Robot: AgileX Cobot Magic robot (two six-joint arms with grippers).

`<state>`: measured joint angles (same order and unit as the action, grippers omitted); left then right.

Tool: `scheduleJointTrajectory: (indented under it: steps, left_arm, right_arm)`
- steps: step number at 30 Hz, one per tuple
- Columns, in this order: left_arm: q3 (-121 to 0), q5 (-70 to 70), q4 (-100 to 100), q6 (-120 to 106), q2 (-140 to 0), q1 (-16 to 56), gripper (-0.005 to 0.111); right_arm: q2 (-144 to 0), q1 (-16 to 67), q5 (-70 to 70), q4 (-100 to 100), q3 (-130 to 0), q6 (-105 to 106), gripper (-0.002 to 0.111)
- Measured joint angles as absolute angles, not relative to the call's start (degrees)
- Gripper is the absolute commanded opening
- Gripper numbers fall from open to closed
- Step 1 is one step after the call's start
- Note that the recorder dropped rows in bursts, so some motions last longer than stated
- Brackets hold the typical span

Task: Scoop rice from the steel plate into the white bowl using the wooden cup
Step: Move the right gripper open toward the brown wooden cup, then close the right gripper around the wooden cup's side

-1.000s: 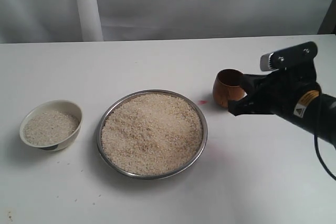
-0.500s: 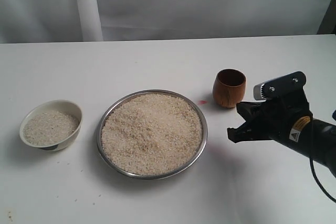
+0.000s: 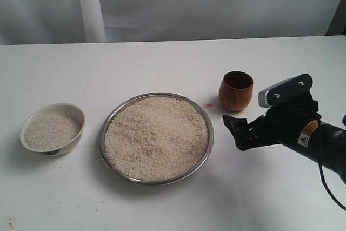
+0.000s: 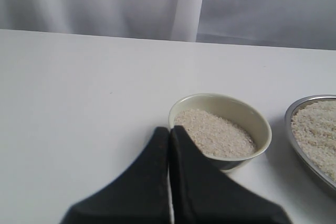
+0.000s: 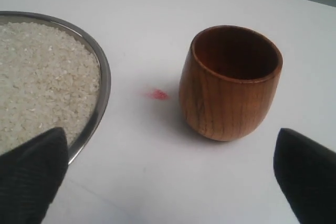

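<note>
The right gripper (image 3: 235,131) hangs low over the table (image 3: 162,63), to the right of the steel plate (image 3: 157,182); its jaws stand wide and hold nothing. In the right wrist view the two dark fingers (image 5: 34,174) sit at opposite edges of the picture. The wooden cup (image 3: 236,90) stands upright on the table ahead of the gap between them, touched by neither finger. Whether the lower finger touches the tabletop is hard to judge from the exterior view. The cup is near the plate's rim but apart from it; a small red mark (image 3: 208,104) lies on the table between the two.

The rice (image 3: 157,136) fills the plate in a broad, low heap; more of it lies in the white bowl (image 3: 54,105), which sits to the left of the plate and apart from it. A few stray grains (image 3: 77,206) dot the table in front.

The left gripper (image 4: 169,135) shows only in its own wrist view; its jaws are pressed together with nothing between them, and their tips point at the bowl's near rim.
</note>
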<state>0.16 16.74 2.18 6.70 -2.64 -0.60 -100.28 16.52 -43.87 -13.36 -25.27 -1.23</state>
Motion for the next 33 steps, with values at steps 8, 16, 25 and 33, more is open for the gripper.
scheduleJointTrajectory:
  steps: [8, 16, 25, 33]
  left_arm:
    - [0.16, 16.74, 2.18, 6.70, -2.64, -0.60, 0.000]
    - [0.16, 16.74, 2.18, 6.70, -2.64, -0.60, 0.000]
    - [0.16, 16.74, 2.18, 6.70, -2.64, -0.60, 0.000]
    - [0.16, 16.74, 2.18, 6.70, -2.64, -0.60, 0.000]
  right_arm:
    - [-100.46, 16.52, -44.50, -13.36, -25.27, -2.93, 0.104]
    - [-108.33, 16.52, -54.09, -10.21, -25.27, -3.75, 0.104]
    - [-116.41, 16.52, -67.37, -5.60, -27.56, -2.30, 0.103]
    - [-120.11, 16.52, -67.71, -5.15, -33.36, -1.67, 0.103]
